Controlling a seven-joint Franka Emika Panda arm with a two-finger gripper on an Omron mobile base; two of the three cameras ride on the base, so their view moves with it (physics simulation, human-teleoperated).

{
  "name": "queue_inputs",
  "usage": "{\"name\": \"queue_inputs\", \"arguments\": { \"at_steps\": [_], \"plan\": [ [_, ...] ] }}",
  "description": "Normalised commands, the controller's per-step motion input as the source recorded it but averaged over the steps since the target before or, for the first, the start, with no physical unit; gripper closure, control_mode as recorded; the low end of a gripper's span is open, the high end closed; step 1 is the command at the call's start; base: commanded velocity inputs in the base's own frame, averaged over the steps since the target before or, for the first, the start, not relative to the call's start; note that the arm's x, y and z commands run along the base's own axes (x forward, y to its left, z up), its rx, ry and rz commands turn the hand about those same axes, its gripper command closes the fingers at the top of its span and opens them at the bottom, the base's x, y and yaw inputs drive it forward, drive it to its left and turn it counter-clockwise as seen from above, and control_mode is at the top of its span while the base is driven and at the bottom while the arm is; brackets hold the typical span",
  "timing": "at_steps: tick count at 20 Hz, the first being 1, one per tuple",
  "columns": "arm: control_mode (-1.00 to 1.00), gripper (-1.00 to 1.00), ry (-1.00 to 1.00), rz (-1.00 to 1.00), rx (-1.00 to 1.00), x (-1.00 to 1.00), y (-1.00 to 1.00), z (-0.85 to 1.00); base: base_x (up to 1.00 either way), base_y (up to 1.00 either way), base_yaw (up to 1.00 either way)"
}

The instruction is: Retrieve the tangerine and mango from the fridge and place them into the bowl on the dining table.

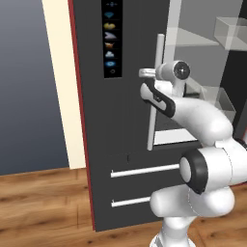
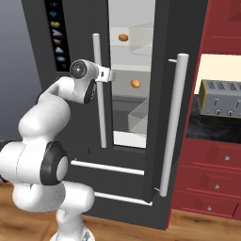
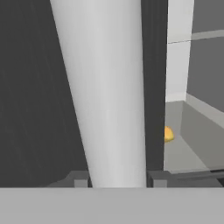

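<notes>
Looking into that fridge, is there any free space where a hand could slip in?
Yes: the gap between the two bar handles, left handle and right handle, opens onto the shelves. An orange fruit sits high, another lower. The hand is at the left handle, crowding that side.

arm: raised, elbow bent, wrist level | gripper [image 3: 117, 179]: fingers [image 3: 79, 179] closed on both sides of the fridge handle [image 3: 107, 87], contact probably firm

Kitchen: tall dark fridge [image 2: 132, 117], red cabinets [image 2: 212, 179], toaster [image 2: 219, 99] on black counter [image 2: 207, 127].

2 fruits [image 2: 123, 37] on shelves inside fridge [image 2: 155, 141]
</notes>
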Motion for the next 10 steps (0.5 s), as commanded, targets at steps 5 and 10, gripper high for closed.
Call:
{"name": "queue_inputs", "arguments": {
  "at_steps": [5, 10],
  "plan": [
    [-1.0, 1.0, 0.09, 0.0, -0.01, -0.88, 0.08, 0.09, 0.0, 0.0, 0.0],
    [-1.0, 1.0, 0.23, 0.05, -0.04, -1.0, 0.36, 0.29, 0.0, 0.0, 0.0]
  ]
}}
